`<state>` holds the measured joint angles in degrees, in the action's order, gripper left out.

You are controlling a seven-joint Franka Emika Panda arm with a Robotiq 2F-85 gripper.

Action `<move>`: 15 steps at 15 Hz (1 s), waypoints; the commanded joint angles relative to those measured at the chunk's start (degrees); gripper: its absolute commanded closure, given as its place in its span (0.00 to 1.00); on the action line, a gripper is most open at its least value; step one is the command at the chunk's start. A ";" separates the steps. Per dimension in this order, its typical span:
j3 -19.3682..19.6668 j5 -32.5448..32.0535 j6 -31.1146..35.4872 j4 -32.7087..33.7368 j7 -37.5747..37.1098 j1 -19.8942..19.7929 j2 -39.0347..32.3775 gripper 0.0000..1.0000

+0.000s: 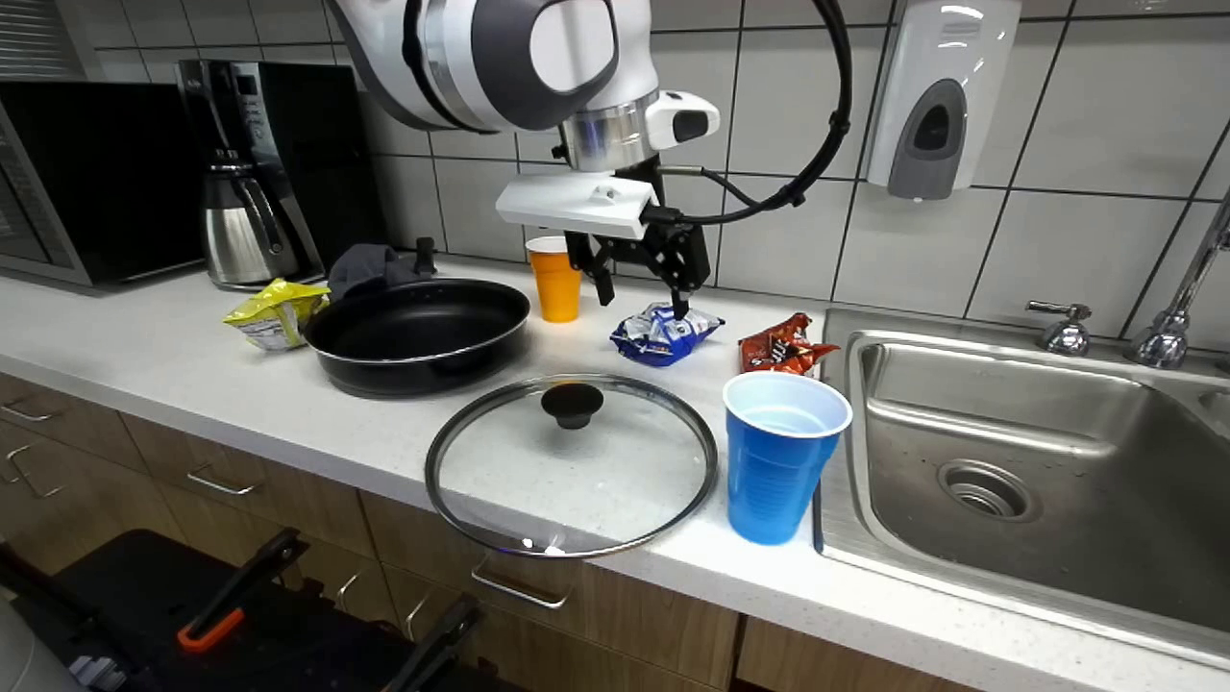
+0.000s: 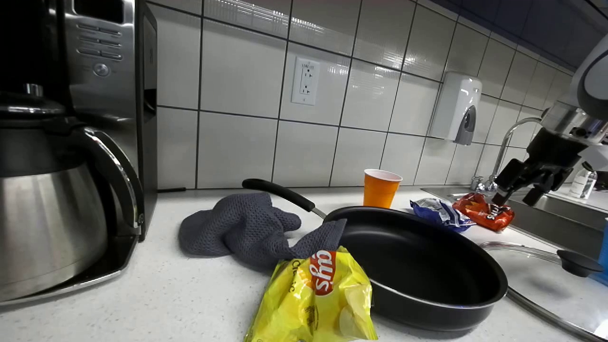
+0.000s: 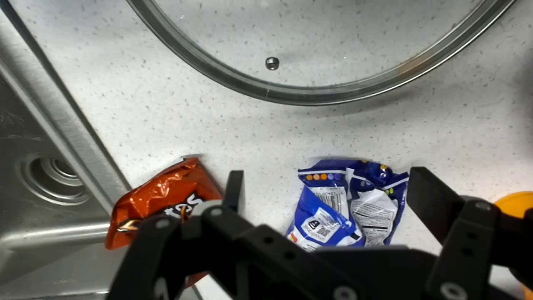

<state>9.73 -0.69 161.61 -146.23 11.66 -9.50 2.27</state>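
- Hangs above the worktop [image 1: 163,346] with the hand [image 1: 643,303] spread wide and with fingers [image 3: 433,198] pointing down;
- Has the blue bag [image 3: 347,204] nearest, lying crumpled on the worktop below and framed between the fingers in the wrist view;
- Toward the sink [image 1: 1086,490], a red bag [image 1: 778,348] at its rim; partly covered by the hand in the wrist view;
- Toward the front edge, a glass lid [image 1: 577,481] lying flat, with its black knob [image 1: 572,402] up;
- Between the glass lid and the sink, an upright blue cup [image 1: 780,471];
- By the tiled wall [image 1: 1105,115], an upright orange cup [image 1: 555,288];
- Next along, a black pan [image 2: 413,261], with a grey cloth [image 2: 237,228] bunched by its handle and a yellow bag [image 2: 316,299] close beside it;
- Past these, a coffee maker [image 1: 307,163] holding a steel carafe [image 1: 240,240], in both exterior views;
- On the tiled wall, a white dispenser [image 1: 947,106] with a grey front
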 commanded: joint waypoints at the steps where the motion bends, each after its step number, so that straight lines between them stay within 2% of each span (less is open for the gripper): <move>1: 0.53 7.86 -1.80 2.54 12.63 1.44 -0.28 0.00; 6: 0.84 7.39 -1.67 5.14 17.37 0.84 -2.61 0.00; 15: -0.30 15.59 -2.55 12.07 26.47 0.36 -10.32 0.00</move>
<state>10.24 11.83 161.30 -138.52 34.32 -8.55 -4.74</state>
